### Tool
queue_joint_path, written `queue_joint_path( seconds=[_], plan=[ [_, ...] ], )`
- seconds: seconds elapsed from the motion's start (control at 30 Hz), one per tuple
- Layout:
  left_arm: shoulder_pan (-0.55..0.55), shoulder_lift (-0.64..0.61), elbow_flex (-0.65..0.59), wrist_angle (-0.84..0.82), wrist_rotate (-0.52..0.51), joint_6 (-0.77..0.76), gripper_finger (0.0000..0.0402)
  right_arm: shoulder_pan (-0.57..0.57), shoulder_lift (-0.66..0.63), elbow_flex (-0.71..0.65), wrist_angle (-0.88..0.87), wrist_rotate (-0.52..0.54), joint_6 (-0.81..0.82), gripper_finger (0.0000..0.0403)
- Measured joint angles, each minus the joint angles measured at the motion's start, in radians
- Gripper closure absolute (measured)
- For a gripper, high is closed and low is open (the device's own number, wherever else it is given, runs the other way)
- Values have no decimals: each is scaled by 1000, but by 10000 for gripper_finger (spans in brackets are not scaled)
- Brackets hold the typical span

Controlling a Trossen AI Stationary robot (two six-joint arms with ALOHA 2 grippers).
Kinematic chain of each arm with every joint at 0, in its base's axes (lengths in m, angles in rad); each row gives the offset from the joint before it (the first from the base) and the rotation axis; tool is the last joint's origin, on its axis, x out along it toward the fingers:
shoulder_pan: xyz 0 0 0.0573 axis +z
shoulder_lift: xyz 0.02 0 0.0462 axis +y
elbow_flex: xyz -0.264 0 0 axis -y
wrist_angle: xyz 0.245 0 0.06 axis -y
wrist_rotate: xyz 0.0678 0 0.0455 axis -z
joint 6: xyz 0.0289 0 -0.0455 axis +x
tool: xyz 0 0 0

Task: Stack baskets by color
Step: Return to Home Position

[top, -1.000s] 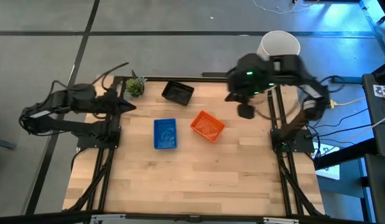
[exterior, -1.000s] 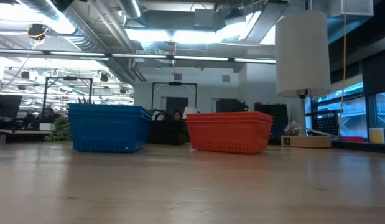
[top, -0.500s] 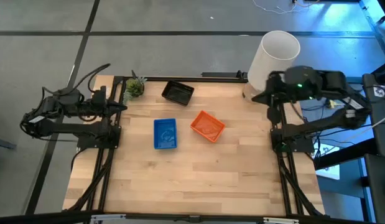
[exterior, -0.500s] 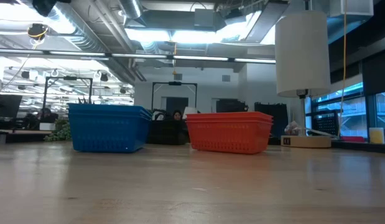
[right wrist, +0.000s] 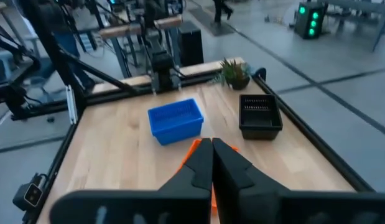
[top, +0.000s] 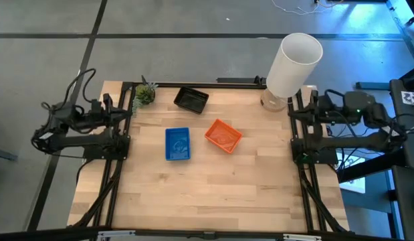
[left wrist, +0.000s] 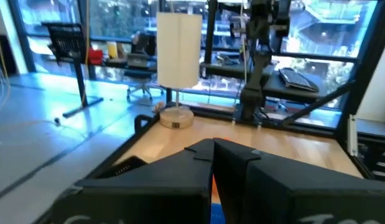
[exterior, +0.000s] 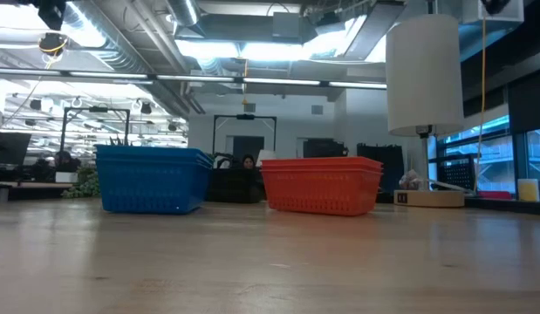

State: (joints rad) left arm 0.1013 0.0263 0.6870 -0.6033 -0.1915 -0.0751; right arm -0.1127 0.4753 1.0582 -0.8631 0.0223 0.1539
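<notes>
Three baskets rest on their bottoms on the wooden table: a blue one in the middle, an orange one just to its right, turned at a slant, and a black one near the far edge. My left gripper is shut and holds nothing; it is drawn back over the table's left edge, pointing level across the table. My right gripper is also shut on nothing and sits over the right edge. In its view it half hides the orange basket.
A tall white cylinder on a round base stands at the far right corner. A small green plant sits at the far left corner. The near half of the table is bare wood. Black frame rails run along both side edges.
My right gripper has swung from above the table's far right part back toward the right edge, sinking and tipping up closer to level. My left gripper has drawn back toward the left edge and kept about the same height. The baskets have stayed in place.
</notes>
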Motion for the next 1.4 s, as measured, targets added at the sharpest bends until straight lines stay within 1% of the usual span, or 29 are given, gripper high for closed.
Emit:
queue_joint_path(
  seconds=[0.13,0.23,0.47,0.53,0.6,0.73,0.77,0.93,1.1,1.17,1.23,1.4],
  plan=[
    [0,-23,-41,66,-4,33,402,0,-136,-113,53,-14,-2,403],
    [0,-23,-47,73,-4,56,402,0,-232,-180,58,-16,-4,403],
    [0,-23,-47,107,-7,80,401,0,-471,-279,60,-16,-4,403],
    [0,-23,-47,110,-10,82,401,0,-469,-274,39,-8,-4,403],
    [0,-23,-51,137,-9,85,401,0,-453,-260,-19,8,-13,403],
    [0,-23,-90,187,-6,112,401,0,-465,-275,6,11,-55,403],
    [0,-23,-106,203,-6,113,401,0,-470,-288,36,11,-54,403],
    [0,-23,-220,327,-2,140,401,0,-464,-367,134,14,-55,403],
    [0,-23,-355,456,4,142,401,0,-460,-379,177,13,-59,403],
    [0,-23,-402,511,10,139,401,0,-460,-394,245,7,-74,403],
    [0,-23,-446,539,13,128,401,0,-466,-432,308,-23,-98,403],
    [0,-23,-524,612,25,106,401,0,-466,-589,497,-78,-108,403]
  ],
)
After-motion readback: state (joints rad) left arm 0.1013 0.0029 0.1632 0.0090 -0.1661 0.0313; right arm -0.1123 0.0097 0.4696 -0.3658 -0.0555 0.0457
